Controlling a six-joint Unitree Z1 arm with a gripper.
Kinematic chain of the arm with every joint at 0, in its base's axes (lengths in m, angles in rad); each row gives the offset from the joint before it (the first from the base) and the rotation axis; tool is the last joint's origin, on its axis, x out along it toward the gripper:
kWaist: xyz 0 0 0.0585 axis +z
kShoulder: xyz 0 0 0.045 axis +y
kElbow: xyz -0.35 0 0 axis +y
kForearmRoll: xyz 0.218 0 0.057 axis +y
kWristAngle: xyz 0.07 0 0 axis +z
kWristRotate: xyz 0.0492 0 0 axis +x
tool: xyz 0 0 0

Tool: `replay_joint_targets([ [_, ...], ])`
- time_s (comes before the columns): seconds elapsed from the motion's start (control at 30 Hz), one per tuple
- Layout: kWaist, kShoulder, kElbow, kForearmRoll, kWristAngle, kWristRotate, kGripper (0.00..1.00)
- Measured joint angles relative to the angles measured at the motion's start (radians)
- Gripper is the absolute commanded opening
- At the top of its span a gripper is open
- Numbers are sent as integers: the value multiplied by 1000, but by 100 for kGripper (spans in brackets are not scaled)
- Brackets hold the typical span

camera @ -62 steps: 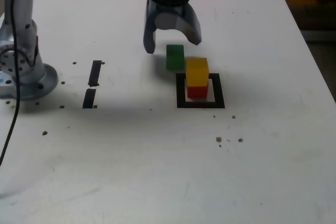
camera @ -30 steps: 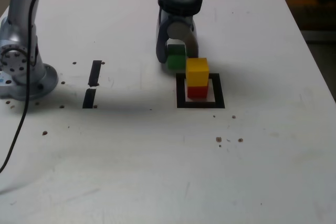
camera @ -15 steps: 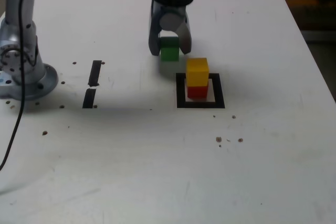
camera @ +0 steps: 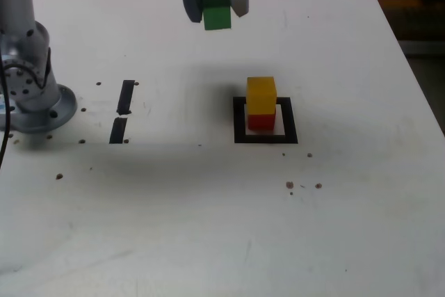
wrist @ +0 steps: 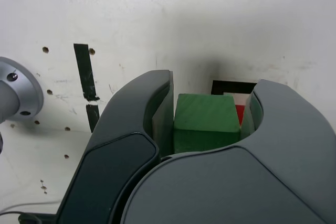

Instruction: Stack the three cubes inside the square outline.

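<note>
1. The gripper [camera: 215, 6] is clamping the green cube [camera: 217, 10] above the far tabletop [camera: 208, 227].
2. The yellow cube [camera: 261, 94] is sitting on the red cube [camera: 261, 122] inside the square outline [camera: 240, 137], right and nearer.
3. Risk: an off-centre placement could be toppling the stack.

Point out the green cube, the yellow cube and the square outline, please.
green cube [camera: 217, 13], exterior view: its front face, gripped in the hand.
yellow cube [camera: 261, 95], exterior view: its front face, atop the red cube.
square outline [camera: 264, 139], exterior view: the near strip of black tape.
</note>
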Motion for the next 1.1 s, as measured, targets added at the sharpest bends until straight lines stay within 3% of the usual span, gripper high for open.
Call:
replay_joint_targets([
  [0.2, -76, 5, -109, 76, -6, -65, 7],
  [0.37, -155, 75, -187, 99, -17, -130, 7],
  [0.8, -236, 137, -217, 84, -39, -211, 8],
  [1.1, -261, 153, -191, 46, -77, -228, 9],
])
